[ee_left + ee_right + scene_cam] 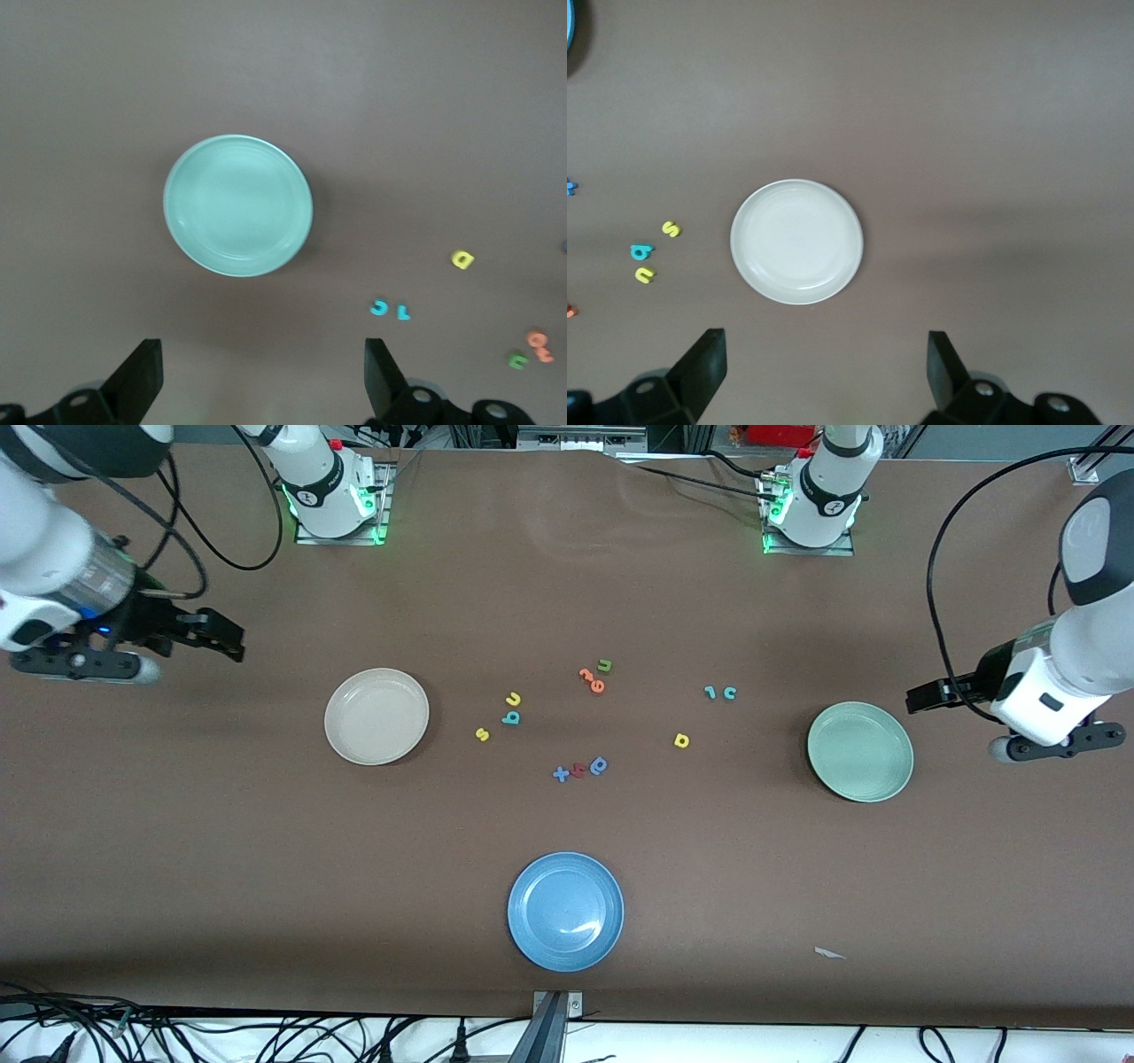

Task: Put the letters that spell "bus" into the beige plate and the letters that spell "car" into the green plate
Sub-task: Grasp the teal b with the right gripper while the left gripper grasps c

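Teal b (510, 718), yellow u (513, 700), yellow s (482, 734), clustered

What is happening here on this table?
Two robot arms are moving, and nothing is held. The left pincer is open above the table by the green plate; the right pincer is open by the beige plate. Both plates hold nothing. The small letters b, u, s and c, a, r lie on the table between them.
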